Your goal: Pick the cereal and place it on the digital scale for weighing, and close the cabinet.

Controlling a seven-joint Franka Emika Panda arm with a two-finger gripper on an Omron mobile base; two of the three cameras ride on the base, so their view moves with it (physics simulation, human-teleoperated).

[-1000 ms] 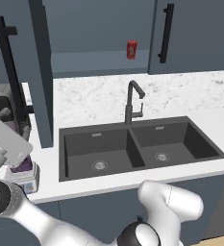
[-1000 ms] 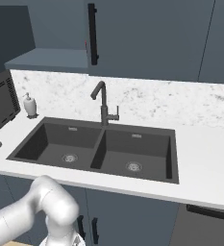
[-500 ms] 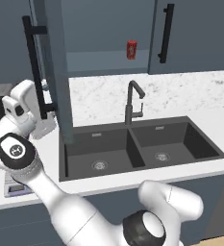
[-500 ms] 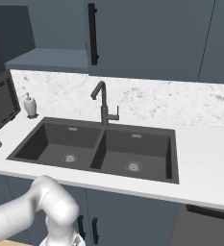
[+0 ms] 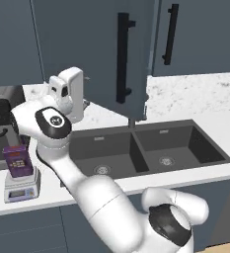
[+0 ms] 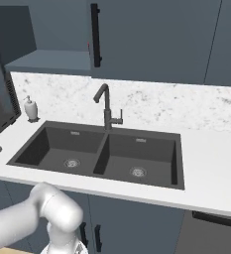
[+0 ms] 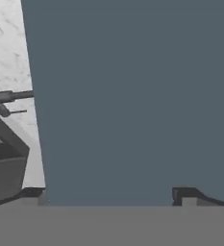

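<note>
The cereal stood upright on the digital scale at the left end of the counter; that part of the task appeared done. The cabinet door stood partly open over the sink. The claw was spread fully wide with nothing held, its tips close against the flat door face. The door was judged rigid, smooth and hinged, light to swing; a flat push would serve, or a hold on the black bar handle.
</note>
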